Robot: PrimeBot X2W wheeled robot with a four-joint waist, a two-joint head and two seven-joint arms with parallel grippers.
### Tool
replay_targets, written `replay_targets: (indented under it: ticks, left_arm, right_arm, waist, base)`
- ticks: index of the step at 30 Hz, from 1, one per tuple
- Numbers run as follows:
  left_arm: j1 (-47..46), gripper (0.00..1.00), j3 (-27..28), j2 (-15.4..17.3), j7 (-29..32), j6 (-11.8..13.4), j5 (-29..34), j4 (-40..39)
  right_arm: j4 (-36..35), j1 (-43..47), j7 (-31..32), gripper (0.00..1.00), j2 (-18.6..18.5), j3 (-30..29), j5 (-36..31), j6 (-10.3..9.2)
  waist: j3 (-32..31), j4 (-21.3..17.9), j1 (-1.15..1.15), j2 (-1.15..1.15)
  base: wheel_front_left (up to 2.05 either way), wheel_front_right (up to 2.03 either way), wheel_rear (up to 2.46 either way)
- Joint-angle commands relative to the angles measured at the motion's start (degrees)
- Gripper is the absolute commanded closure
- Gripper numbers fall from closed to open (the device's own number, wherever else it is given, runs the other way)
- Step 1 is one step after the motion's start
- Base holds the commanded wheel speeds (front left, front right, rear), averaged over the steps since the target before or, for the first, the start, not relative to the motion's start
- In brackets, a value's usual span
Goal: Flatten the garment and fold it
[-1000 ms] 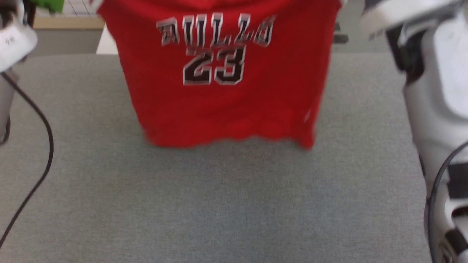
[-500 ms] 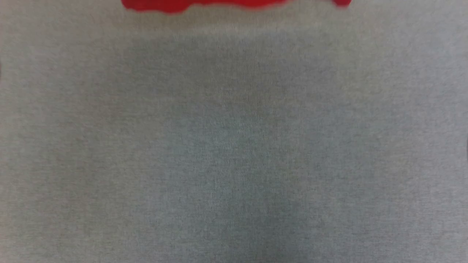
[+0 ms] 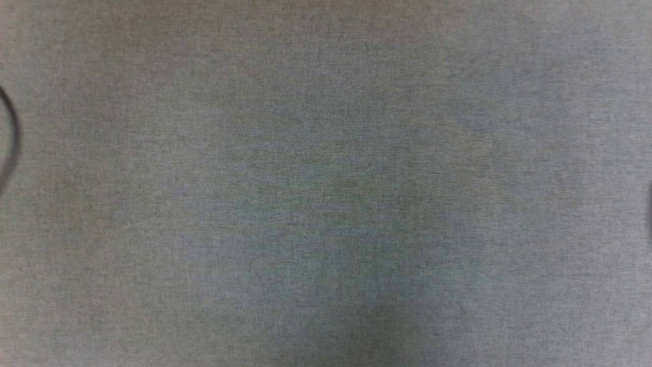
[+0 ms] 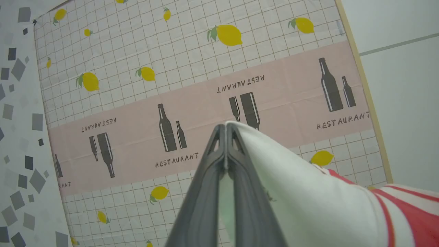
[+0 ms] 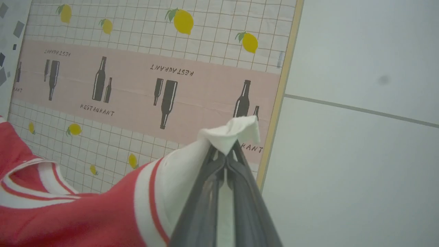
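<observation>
Head view: looking down on grey woven fabric worktop (image 3: 326,204); thin dark cable (image 3: 14,137) curving in at left edge.

Left wrist view: left tool (image 4: 225,127), dark fingers pressed together, clamped on white sleeve of red jersey-style garment (image 4: 308,192); red-white striped trim trailing off to lower right. Beyond, white checked cloth (image 4: 171,51) printed with yellow lemons, a pink band, dark bottles and "RESTAURANT", some of it upside down.

Right wrist view: right tool (image 5: 225,158) likewise closed on white sleeve fabric, corner poking past fingertips; red body sagging to lower left. Same "RESTAURANT" print behind.
</observation>
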Motion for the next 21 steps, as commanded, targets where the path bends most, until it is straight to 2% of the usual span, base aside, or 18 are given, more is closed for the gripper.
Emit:
replay_targets:
  ticks: [1,6,10,15,21]
  left_arm:
    - [3.01,1.0,0.72,0.02,-0.21,0.38,0.37,-0.68]
    - [15.09,1.0,4.49,-0.64,-0.21,1.07,0.46,-3.82]
    - [25.36,1.0,7.9,-1.36,-0.21,0.59,0.38,-5.89]
    - [36.79,1.0,11.76,-2.75,-0.21,-1.17,0.88,-5.99]
    - [51.74,1.0,15.84,-5.49,-0.21,-5.14,1.07,-5.02]
  right_arm:
    - [-0.17,2.97,-0.33,1.0,0.24,0.34,-0.34,-0.1]
    - [-0.4,12.71,-0.33,1.0,1.12,1.29,0.52,-0.1]
    - [-0.98,21.08,-0.33,1.0,1.59,2.68,1.26,-0.1]
    - [-1.39,30.18,-0.33,1.0,1.65,4.53,3.2,-0.1]
    - [-1.05,42.5,-0.33,1.0,1.0,8.18,5.26,-0.1]
  waist:
    - [-1.01,0.17,-0.02,0.0]
    - [-5.32,0.17,-0.02,0.0]
    - [-9.63,0.3,-0.02,0.0]
    - [-14.75,0.65,-0.02,0.0]
    - [-21.78,1.09,-0.02,0.0]
  base:
    - [0.0,0.0,0.0]
    - [0.0,0.0,0.0]
    - [0.0,0.0,0.0]
    - [0.0,0.0,0.0]
    - [0.0,0.0,0.0]
